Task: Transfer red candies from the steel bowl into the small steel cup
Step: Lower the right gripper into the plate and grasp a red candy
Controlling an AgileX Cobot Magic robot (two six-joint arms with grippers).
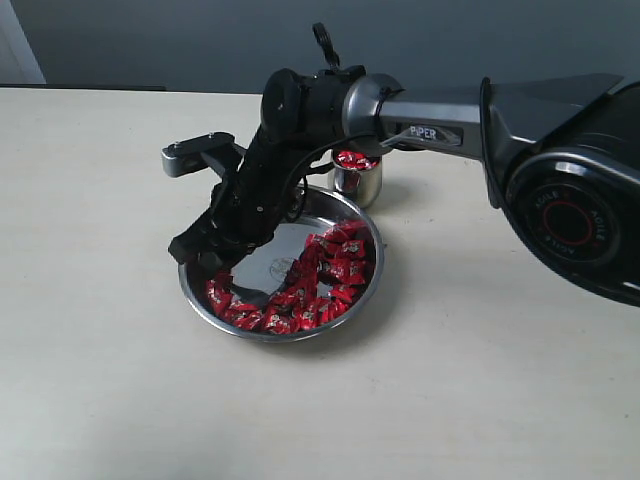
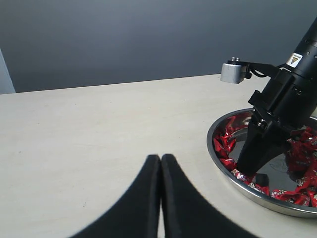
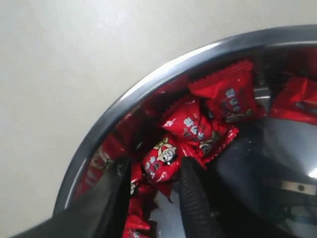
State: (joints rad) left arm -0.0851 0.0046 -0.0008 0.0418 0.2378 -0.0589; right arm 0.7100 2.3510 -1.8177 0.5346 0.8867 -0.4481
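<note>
The steel bowl (image 1: 378,262) lies mid-table with red candies (image 1: 335,265) heaped along its right and front sides. My right gripper (image 1: 216,266) reaches across and down into the bowl's left side. In the right wrist view it (image 3: 153,183) stands open, its fingers (image 3: 190,193) straddling a red candy (image 3: 161,158) close to the bowl's rim (image 3: 148,79). The small steel cup (image 1: 360,188) stands just behind the bowl with red candies in it. My left gripper (image 2: 161,161) is shut on nothing, raised well over bare table left of the bowl (image 2: 213,148).
The right arm's grey link and black joint (image 1: 560,200) fill the upper right of the exterior view. A dark wall (image 1: 150,40) runs behind the table's far edge. Beige tabletop (image 1: 100,350) surrounds the bowl.
</note>
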